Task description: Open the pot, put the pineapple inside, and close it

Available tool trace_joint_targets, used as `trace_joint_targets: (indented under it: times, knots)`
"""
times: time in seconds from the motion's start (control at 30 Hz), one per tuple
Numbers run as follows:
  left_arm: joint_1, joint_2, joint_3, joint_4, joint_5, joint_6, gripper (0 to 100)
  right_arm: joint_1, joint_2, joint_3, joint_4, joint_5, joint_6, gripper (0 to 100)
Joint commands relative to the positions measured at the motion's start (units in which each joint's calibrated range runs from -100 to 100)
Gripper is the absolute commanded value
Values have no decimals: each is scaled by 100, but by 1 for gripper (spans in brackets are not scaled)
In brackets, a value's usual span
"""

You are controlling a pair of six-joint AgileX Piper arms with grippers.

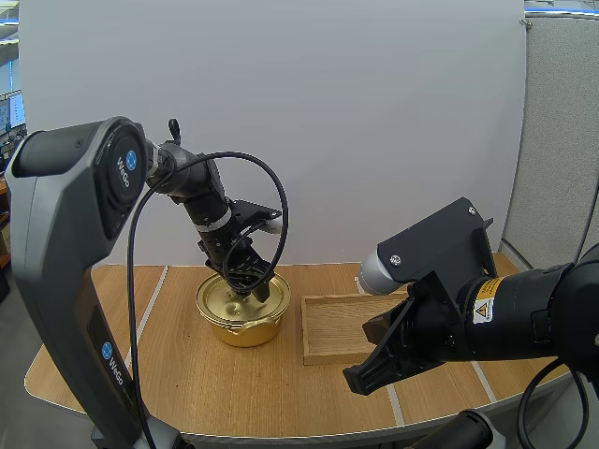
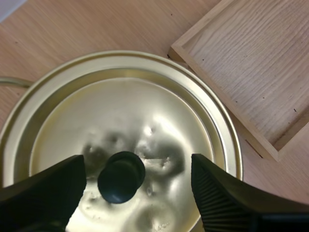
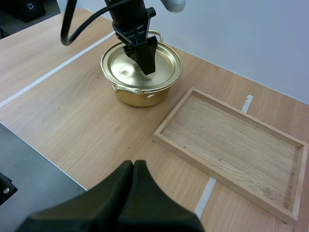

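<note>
A gold pot (image 1: 243, 313) stands on the table with its gold lid (image 2: 130, 121) on; the pot (image 3: 141, 72) also shows in the right wrist view. The lid's black knob (image 2: 120, 177) lies between the spread fingers of my left gripper (image 2: 137, 186), apart from both. In the high view my left gripper (image 1: 251, 286) hangs open just over the lid's middle. My right gripper (image 1: 367, 372) hovers at the table's front right, its fingers together as one dark wedge (image 3: 133, 193), holding nothing.
A shallow wooden tray (image 1: 328, 327) lies just right of the pot, with nothing in it; the tray (image 3: 231, 140) lies ahead of my right gripper. Pale tape lines (image 3: 58, 67) cross the wooden table top.
</note>
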Motion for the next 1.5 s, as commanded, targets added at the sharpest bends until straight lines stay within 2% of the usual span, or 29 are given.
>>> trace_joint_targets:
  times: [0.0, 0.37, 0.87, 1.47]
  knots:
    - [-8, -461, -39, 113, 173, -47, 100, -22, -47, 19, -12, -43, 0, 0]
    - [-8, -2457, -234, 172, 1765, -186, 100, -22, -47, 19, -12, -43, 0, 0]
    - [-8, -5011, -208, 162, 1786, -390, 100, -22, -47, 19, -23, -27, -10, 0]
    - [-8, -7734, 971, 238, 1786, -798, 100, -22, -47, 19, -23, -27, -10, 0]
